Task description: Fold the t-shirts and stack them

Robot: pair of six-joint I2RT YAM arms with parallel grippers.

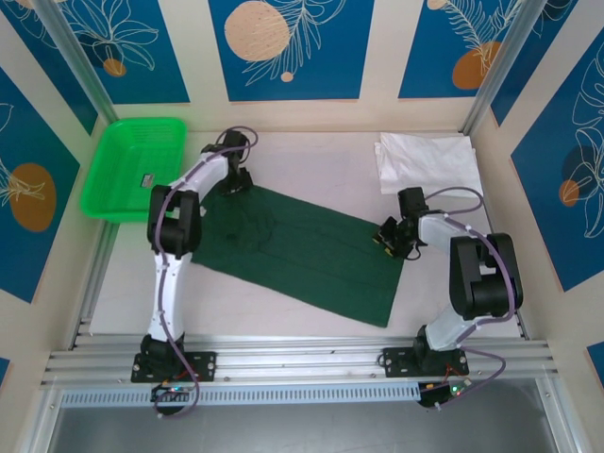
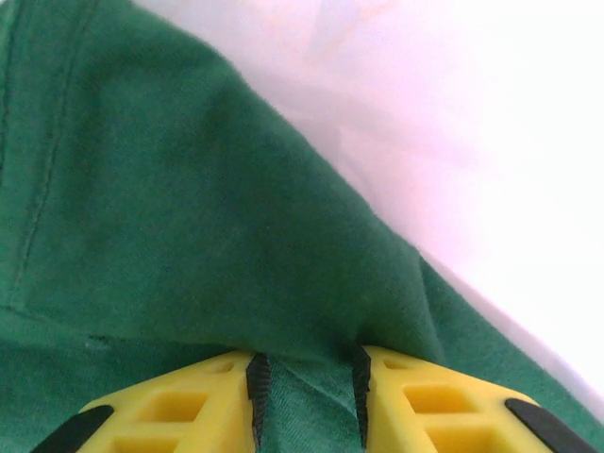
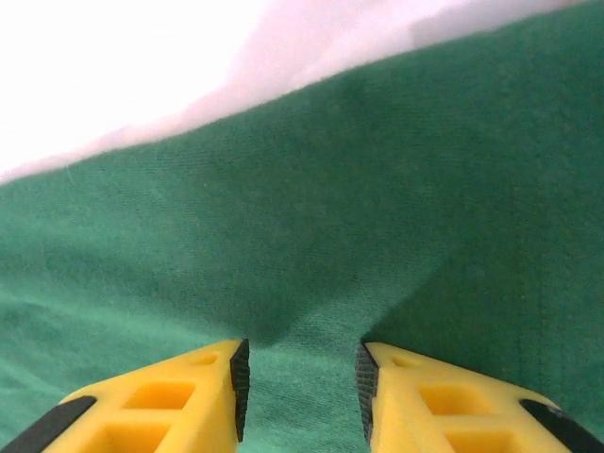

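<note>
Dark green t-shirt [image 1: 302,250], soft knit, long rectangle, white t-shirt [image 1: 425,160] folded

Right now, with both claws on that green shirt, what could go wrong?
1. The left gripper and the right gripper are each still part open on the dark green t-shirt near its edge; the cloth might slip out when lifted.
2. They are at opposite ends, so uneven moves could leave the fold crooked.
3. The white t-shirt lies not far beyond the right gripper; dragged cloth might disturb it.
</note>
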